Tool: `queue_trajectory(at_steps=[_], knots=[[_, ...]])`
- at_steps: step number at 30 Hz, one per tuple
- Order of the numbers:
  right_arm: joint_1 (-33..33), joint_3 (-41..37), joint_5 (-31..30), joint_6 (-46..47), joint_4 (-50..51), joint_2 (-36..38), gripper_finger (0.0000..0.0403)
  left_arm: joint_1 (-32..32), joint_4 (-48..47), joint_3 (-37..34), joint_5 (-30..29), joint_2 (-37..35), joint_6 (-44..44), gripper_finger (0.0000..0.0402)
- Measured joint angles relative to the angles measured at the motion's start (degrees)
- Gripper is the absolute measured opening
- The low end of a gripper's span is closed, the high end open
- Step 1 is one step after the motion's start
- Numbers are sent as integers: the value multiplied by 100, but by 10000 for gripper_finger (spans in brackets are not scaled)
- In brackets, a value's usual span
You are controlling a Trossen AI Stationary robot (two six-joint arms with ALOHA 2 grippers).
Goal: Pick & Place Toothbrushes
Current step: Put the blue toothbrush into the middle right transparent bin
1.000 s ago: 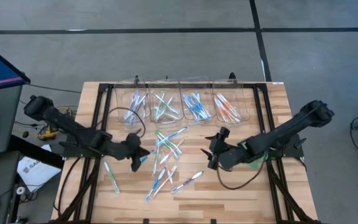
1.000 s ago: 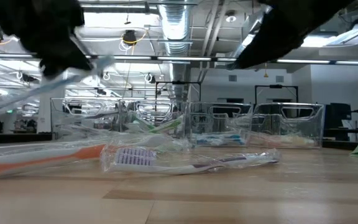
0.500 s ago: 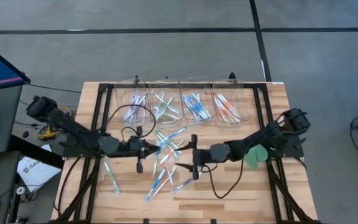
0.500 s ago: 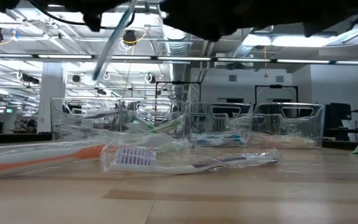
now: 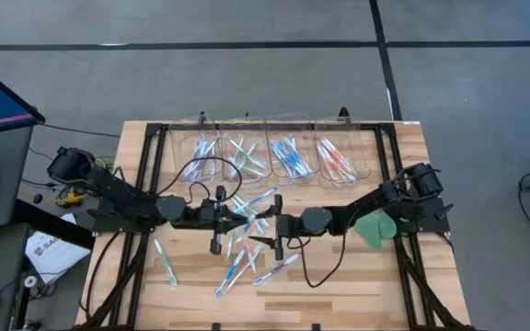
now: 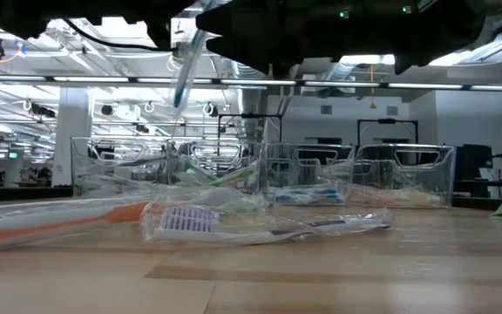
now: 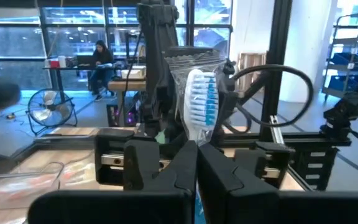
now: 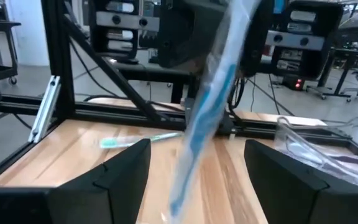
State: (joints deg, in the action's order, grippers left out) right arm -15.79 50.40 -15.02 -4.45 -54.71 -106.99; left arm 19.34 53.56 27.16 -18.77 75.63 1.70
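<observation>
Blue-bristled toothbrush in a clear wrapper, upright, pinched at the neck between the shut fingers of the left gripper; raised above mid-table, bristle head uppermost. From the other side, same brush a slanting blue-and-clear stick between the widely parted fingers of the right gripper, touching neither finger. Seen from above, left gripper and right gripper nose to nose over the scattered pile of toothbrushes, close but apart.

Underneath, a pale wooden plank table with a black metal frame. Loose brushes strewn across its middle, thin translucent sticks with blue, green, orange and purple accents; one lone green one off near the left arm. Along the far edge, four clear plastic bins in a row, sorted by colour. Raised, cone-like green thing beneath the right arm.

At table height, an orange-handled brush and a wrapped purple one lying nearest, bins behind. Beyond, grey concrete floor, ceiling ducts and strip lights, and a seated person at a far desk
</observation>
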Motion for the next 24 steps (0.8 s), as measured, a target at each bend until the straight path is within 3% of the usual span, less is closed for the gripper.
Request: queue_trajectory(at_steps=[12,24], knots=[[103,286,26,-433,229,-1,255,-344,213,4,122,219,-195,2],[111,355,187,-288,453,-1,255,-368,300,4,268,217,-198,2]])
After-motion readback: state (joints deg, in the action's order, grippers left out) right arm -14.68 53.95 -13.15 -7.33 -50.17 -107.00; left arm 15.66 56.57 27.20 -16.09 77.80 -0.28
